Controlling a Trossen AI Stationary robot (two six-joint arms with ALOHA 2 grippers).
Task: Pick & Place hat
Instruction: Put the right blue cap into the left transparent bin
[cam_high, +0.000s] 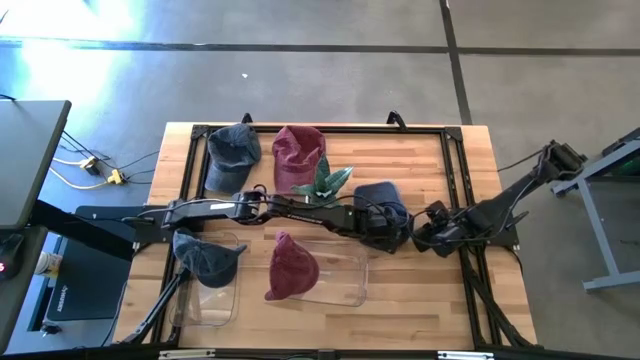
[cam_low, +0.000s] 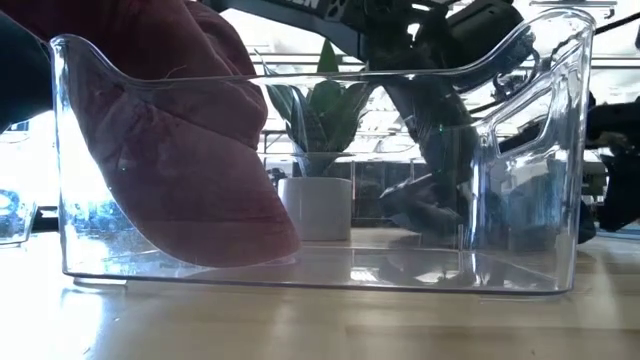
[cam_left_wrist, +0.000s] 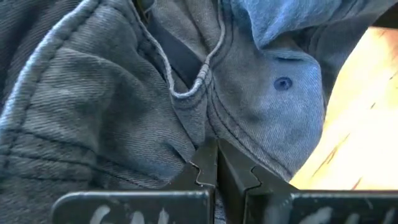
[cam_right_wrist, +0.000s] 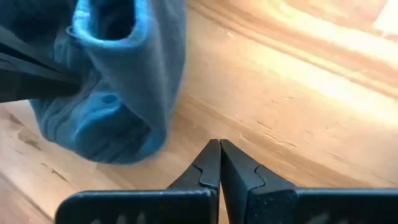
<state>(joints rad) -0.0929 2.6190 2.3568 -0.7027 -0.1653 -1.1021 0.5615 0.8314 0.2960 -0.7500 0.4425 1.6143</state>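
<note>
A blue denim hat (cam_high: 380, 196) lies at the table's middle right and fills the left wrist view (cam_left_wrist: 124, 93). My left gripper (cam_high: 392, 226) reaches across the table from the left and is shut on the hat's cloth (cam_left_wrist: 216, 152). My right gripper (cam_high: 420, 238) is shut and empty (cam_right_wrist: 219, 149). It hovers over bare wood just right of the hat (cam_right_wrist: 118, 93). My left gripper pinches the hat's denim at the crown, near a seam and an eyelet (cam_left_wrist: 208, 134), between its two fingertips. One layer or a fold, I cannot tell. In the right wrist view the fingers (cam_right_wrist: 37, 78) come at the hat steeply from above. I cannot tell whether the hat is clear of the wood.
A grey-blue hat (cam_high: 232, 150), a maroon hat (cam_high: 298, 152) and a small potted plant (cam_high: 326, 182) stand at the far side. Two clear bins sit at the near edge. The left bin (cam_high: 225, 300) holds a dark blue hat, and the right bin (cam_high: 345, 285) holds a maroon hat (cam_low: 190, 150).
</note>
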